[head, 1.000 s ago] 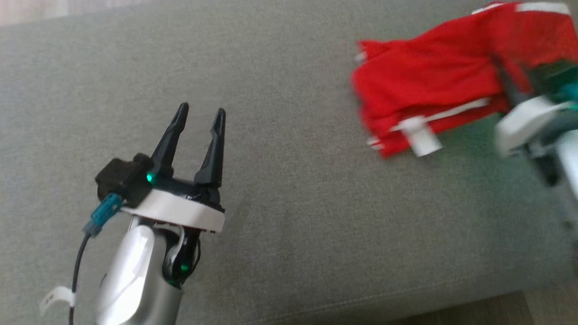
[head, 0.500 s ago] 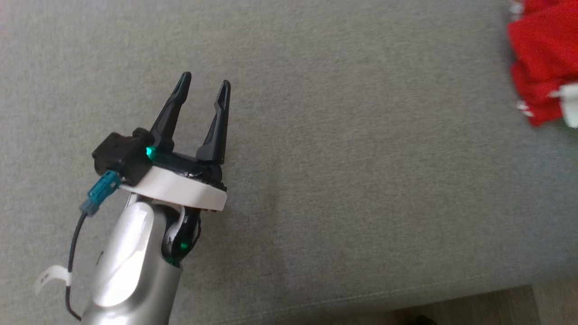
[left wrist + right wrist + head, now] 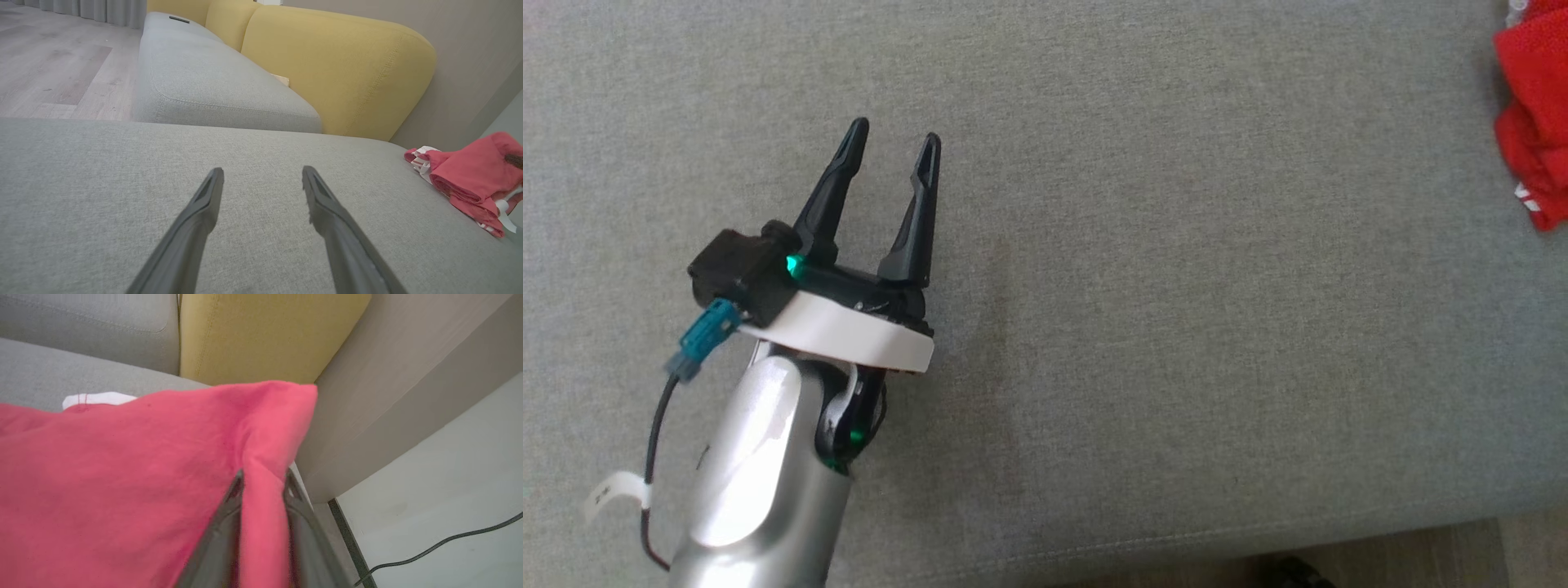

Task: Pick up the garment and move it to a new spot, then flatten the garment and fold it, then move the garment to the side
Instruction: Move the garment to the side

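Observation:
The garment [image 3: 1535, 122] is a bunched red cloth with white trim, lying at the far right edge of the grey sofa seat [image 3: 1176, 286] in the head view. In the left wrist view the garment [image 3: 470, 175] sits crumpled at the right. My left gripper [image 3: 894, 139] hovers open over bare seat at the left, far from the cloth, with nothing between its fingers [image 3: 204, 212]. In the right wrist view my right gripper [image 3: 263, 477] has a raised fold of the garment [image 3: 122, 477] between its two opening fingers.
Yellow back cushions [image 3: 335, 61] stand behind the seat, and a second grey seat [image 3: 204, 81] runs off beyond. The sofa's end drops to a narrow strip of floor beside a pale wall with a dark cable [image 3: 441, 543]. The seat's front edge [image 3: 1176, 539] borders wooden floor.
The garment and my right gripper have moved to the right, the gripper leaving the head view. That view has also shifted a little. My left gripper stays open in much the same place.

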